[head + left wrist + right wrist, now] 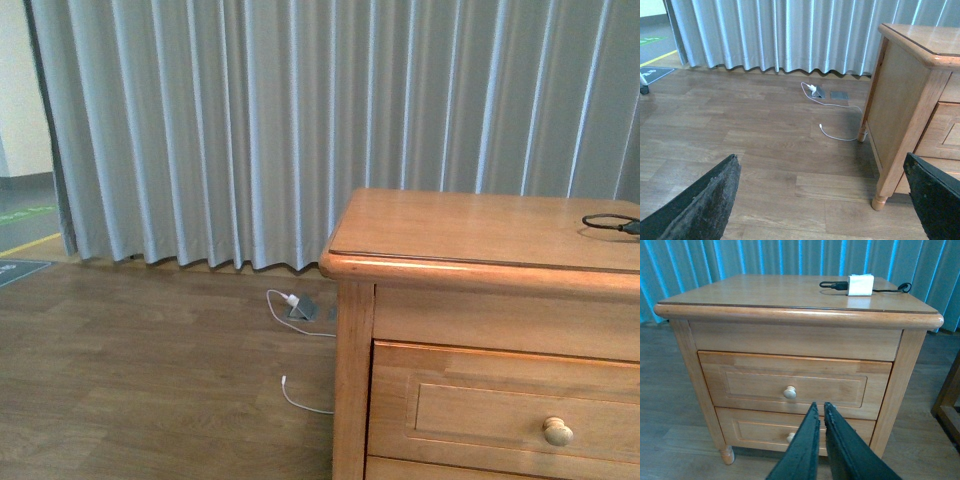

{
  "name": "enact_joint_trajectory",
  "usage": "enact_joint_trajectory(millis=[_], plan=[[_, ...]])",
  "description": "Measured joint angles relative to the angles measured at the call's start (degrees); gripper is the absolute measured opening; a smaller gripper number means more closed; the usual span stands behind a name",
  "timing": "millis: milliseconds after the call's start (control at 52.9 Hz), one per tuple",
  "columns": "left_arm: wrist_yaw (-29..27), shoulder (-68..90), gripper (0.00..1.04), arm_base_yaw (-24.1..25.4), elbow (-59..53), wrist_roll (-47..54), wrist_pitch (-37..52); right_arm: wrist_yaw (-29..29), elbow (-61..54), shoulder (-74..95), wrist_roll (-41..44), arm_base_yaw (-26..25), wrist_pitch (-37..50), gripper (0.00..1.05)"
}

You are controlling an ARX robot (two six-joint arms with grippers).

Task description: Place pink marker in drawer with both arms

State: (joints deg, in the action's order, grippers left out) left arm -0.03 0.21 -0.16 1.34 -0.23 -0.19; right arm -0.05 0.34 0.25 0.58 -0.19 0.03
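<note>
Right wrist view showed the right gripper (pixel 819 412) nearly closed and empty, facing the shut drawer (pixel 795 385); its round knob (pixel 789 392) sat just above the fingertips. The left gripper (pixel 825 200) was spread wide, empty. The pink marker was not visible; judged light, rigid and smooth, grasp mid-barrel.

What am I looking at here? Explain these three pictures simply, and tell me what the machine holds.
It is a two-armed robot facing a wooden nightstand. One picture comes from its body, the other two from a camera on each wrist. The left tool is wide open above the floor, holding nothing. The right tool is nearly shut and empty, pointing toward the upper drawer, which is closed. On top lie a white charger and a black cable. No pink marker shows anywhere.
</note>
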Motion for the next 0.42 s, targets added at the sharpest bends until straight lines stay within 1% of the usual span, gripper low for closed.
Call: enact_joint_trajectory(millis=[95,113,132,189,208,284,416], plan=[[0.0,0.0,0.99,0.0,0.0,0.0,0.0,0.0,0.0,0.0,0.0,0.0,0.0,0.26],[0.0,0.0,0.99,0.0,0.0,0.0,0.0,0.0,0.0,0.0,0.0,0.0,0.0,0.32],[0.0,0.0,0.99,0.0,0.0,0.0,0.0,0.0,0.0,0.0,0.0,0.0,0.0,0.33],[0.0,0.0,0.99,0.0,0.0,0.0,0.0,0.0,0.0,0.0,0.0,0.0,0.0,0.48],[0.0,0.0,0.99,0.0,0.0,0.0,0.0,0.0,0.0,0.0,0.0,0.0,0.0,0.49],[0.0,0.0,0.99,0.0,0.0,0.0,0.0,0.0,0.0,0.0,0.0,0.0,0.0,0.63],[0.0,0.0,0.99,0.0,0.0,0.0,0.0,0.0,0.0,0.0,0.0,0.0,0.0,0.98]])
